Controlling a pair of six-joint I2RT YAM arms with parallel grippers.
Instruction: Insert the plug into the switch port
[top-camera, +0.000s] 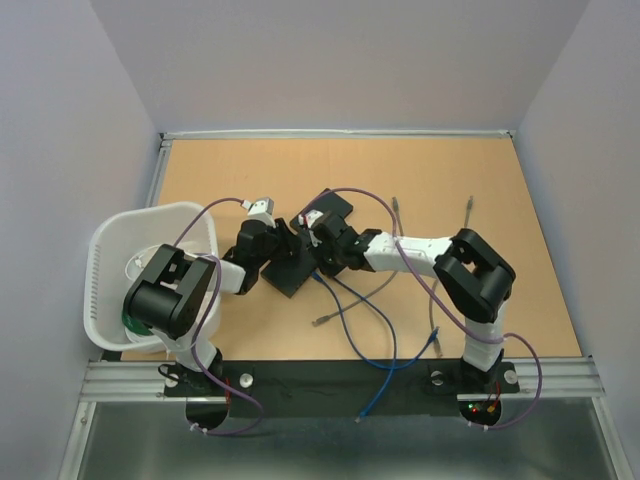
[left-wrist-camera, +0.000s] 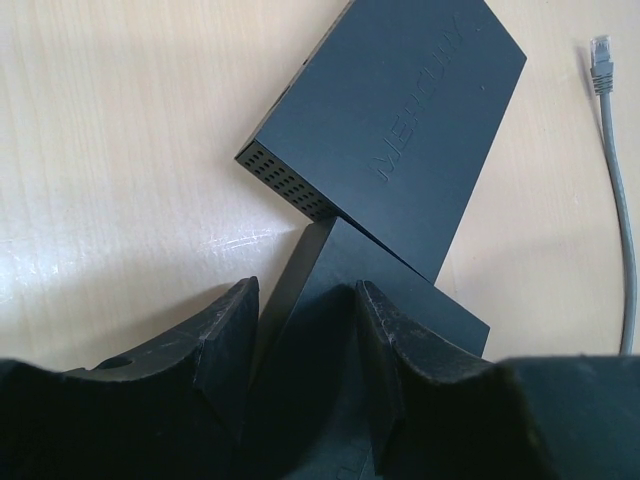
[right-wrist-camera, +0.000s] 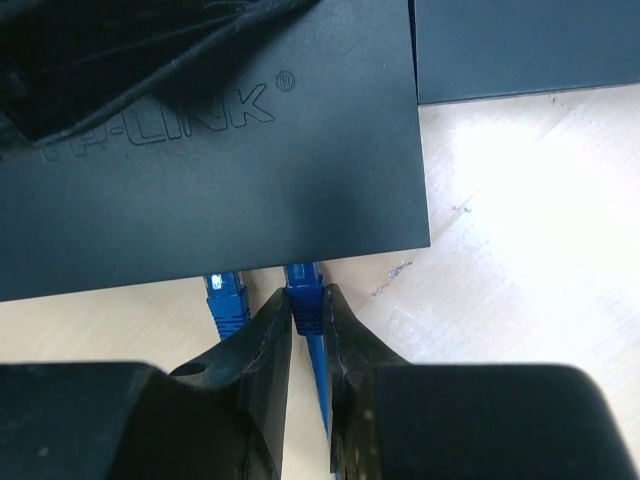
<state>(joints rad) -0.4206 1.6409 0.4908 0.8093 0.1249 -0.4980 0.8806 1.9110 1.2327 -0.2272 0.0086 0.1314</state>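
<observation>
- The right pincer (right-wrist-camera: 306, 303) is clamped on the blue plug (right-wrist-camera: 301, 282), one finger on each side of its boot.
- The plug sits right between the tips, its nose at the near edge of the switch (right-wrist-camera: 220, 180), which lies straight ahead of the pincer. How deep the plug sits in the port cannot be told.
- The plug's blue cable runs back between the fingers and under the wrist.
- Just left of the tips, a second plug (right-wrist-camera: 226, 300), also blue, meets the same edge of the switch.
- Ahead and to the right of the right pincer lies the other switch (right-wrist-camera: 520, 45), flat on the table (right-wrist-camera: 520, 250).
- The left pincer (left-wrist-camera: 305, 300) has its fingers apart, set over the top of the switch. The black lid shows between them and runs on past the right finger. Whether the tips press on it cannot be told.
- Ahead of the left pincer, the other switch lies against the first one's far edge.
- Far to its right a grey cable (left-wrist-camera: 620, 220) lies loose on the table.
</observation>
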